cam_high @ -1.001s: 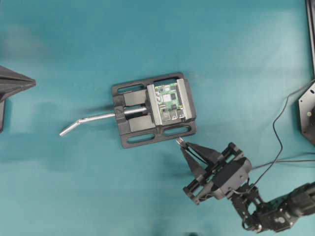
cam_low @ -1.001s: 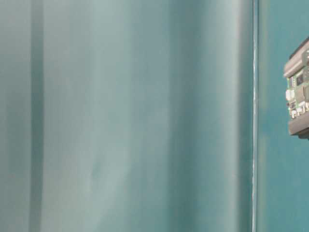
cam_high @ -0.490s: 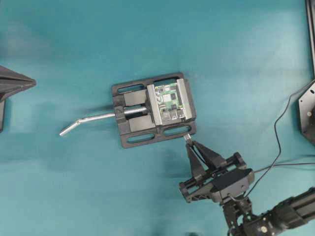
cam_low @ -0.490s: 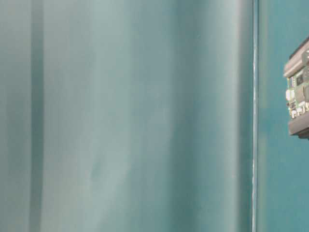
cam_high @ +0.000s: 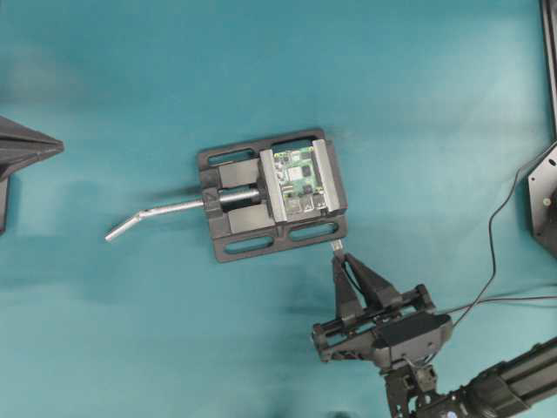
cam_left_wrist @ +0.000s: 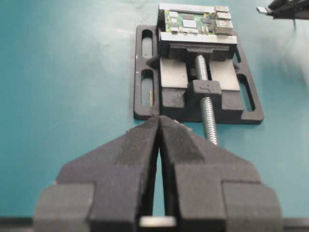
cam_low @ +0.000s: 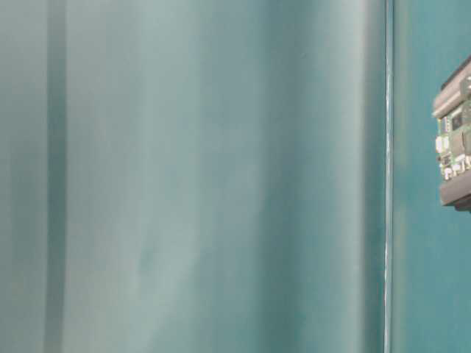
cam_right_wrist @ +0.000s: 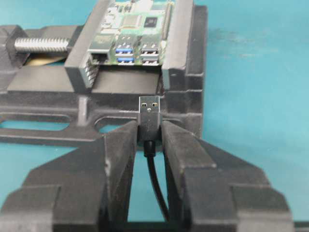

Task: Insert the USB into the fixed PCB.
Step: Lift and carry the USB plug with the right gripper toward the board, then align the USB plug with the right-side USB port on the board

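One axis matters to you: on the counter (cam_high: pixel 418 113), the vise (cam_right_wrist: pixel 183 72) holds the fixed PCB (cam_right_wrist: pixel 133 29), ports facing the right gripper (cam_right_wrist: pixel 148 130), whose jaws pinch the USB (cam_right_wrist: pixel 149 113) tip-forward, slightly right of them. Left gripper (cam_left_wrist: pixel 158 128), jaws closed and empty, sits farther off.
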Motion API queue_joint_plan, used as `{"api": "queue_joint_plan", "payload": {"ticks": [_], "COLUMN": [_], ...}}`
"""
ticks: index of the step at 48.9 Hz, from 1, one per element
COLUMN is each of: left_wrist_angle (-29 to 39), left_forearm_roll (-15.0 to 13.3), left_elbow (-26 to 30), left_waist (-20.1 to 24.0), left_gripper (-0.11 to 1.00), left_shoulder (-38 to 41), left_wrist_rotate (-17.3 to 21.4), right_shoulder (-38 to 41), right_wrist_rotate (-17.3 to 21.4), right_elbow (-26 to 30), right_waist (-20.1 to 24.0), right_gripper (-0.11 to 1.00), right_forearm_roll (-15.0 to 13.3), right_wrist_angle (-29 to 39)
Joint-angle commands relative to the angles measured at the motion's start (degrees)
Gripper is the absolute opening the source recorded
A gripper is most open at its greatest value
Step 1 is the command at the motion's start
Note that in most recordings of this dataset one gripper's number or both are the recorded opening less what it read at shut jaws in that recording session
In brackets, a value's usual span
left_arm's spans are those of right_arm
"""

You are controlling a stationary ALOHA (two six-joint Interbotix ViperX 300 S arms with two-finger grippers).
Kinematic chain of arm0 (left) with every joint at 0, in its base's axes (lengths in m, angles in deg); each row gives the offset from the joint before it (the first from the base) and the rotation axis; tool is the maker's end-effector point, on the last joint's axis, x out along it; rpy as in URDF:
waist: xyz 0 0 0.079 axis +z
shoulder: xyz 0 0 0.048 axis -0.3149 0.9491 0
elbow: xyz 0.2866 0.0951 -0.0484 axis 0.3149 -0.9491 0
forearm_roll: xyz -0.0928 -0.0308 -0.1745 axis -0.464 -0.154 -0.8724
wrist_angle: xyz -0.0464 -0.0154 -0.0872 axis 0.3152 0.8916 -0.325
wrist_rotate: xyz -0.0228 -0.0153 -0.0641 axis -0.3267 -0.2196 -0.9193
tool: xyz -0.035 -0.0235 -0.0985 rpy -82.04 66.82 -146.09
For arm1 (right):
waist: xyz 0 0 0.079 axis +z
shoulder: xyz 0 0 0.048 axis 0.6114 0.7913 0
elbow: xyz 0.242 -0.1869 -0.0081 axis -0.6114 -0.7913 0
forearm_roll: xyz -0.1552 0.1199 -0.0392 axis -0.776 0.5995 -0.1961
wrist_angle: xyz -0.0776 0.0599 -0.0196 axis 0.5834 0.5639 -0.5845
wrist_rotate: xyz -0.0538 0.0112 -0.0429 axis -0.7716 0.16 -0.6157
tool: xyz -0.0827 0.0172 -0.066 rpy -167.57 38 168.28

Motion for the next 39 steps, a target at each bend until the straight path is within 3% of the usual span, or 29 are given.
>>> {"api": "queue_joint_plan", "payload": {"ticks": [1,39], "left_wrist_angle": [-0.3,-0.3], "left_forearm_roll": [0.2,0.2], "left_elbow": [0.8,0.8], "left_waist": [0.1,0.2], "left_gripper": [0.0,0.0], "left_shoulder": [0.4,0.4], "left_wrist_rotate": [-0.4,-0.4], "right_shoulder": [0.0,0.7], "right_wrist_rotate": [0.0,-0.1], "right_elbow": [2.1,2.6], "right_waist": [-0.6,-4.1], "right_gripper": [0.21,0.21], "right_forearm_roll": [-0.2,-0.8], "right_wrist_angle": [-1.1,-2.5]}}
